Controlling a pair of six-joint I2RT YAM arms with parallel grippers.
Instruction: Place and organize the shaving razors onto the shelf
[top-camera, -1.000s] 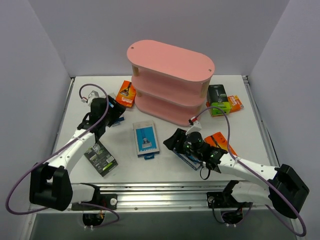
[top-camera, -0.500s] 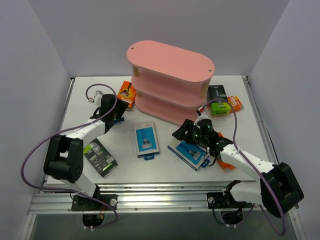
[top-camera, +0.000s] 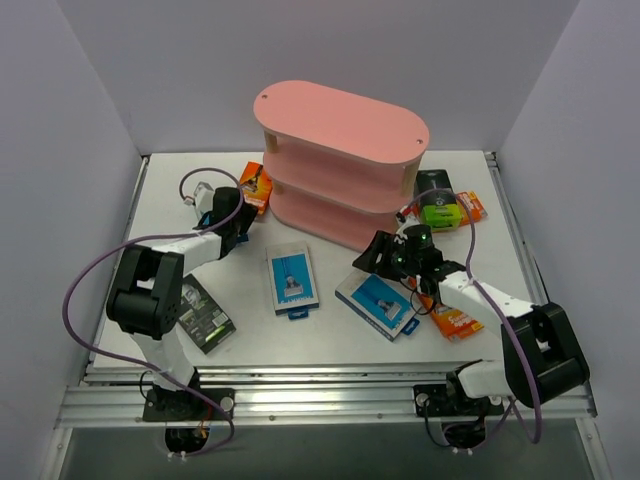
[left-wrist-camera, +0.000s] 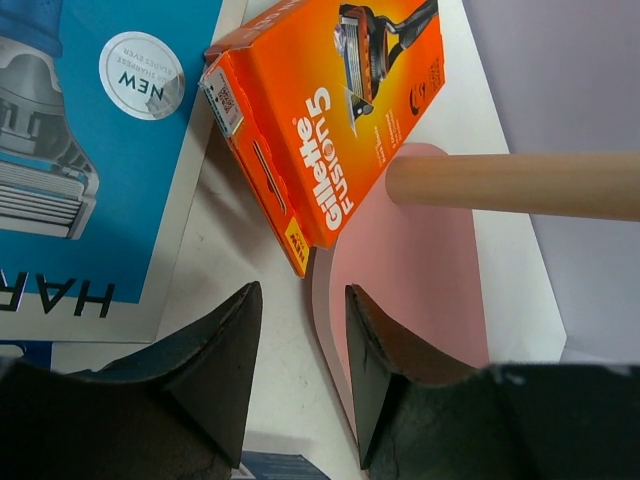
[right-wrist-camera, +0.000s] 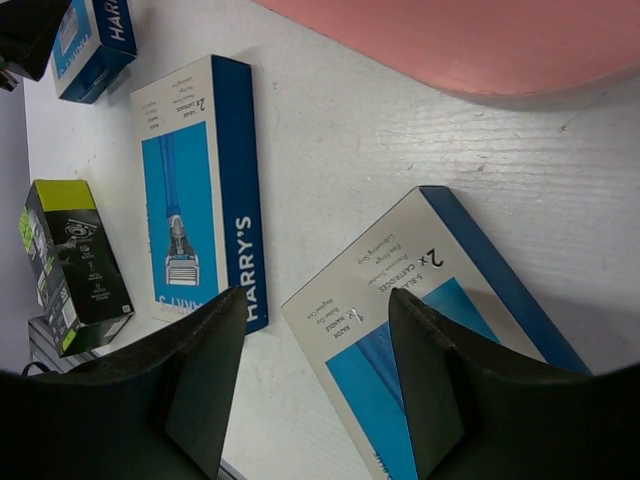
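Observation:
The pink shelf (top-camera: 340, 130) stands at the back middle, and its boards look bare. An orange razor pack (top-camera: 254, 185) lies at its left foot. My left gripper (top-camera: 238, 222) is just short of this orange pack (left-wrist-camera: 340, 110), open with only table between the fingers (left-wrist-camera: 302, 295). A small blue pack (left-wrist-camera: 70, 150) lies beside it. My right gripper (top-camera: 368, 262) is open above the table, beside one blue-and-white pack (right-wrist-camera: 440, 340). Another blue-and-white pack (right-wrist-camera: 195, 190) lies further left.
A black-and-green pack (top-camera: 205, 315) lies front left and an orange pack (top-camera: 455, 318) front right. A black-and-green pack (top-camera: 437, 200) and an orange one (top-camera: 470, 207) sit right of the shelf. A wooden post (left-wrist-camera: 520, 185) and the pink bottom board (left-wrist-camera: 410, 260) are close ahead of my left fingers.
My left arm reached toward the orange pack and its jaws narrowed. My right gripper drew back toward the shelf, leaving the blue-and-white pack flat on the table.

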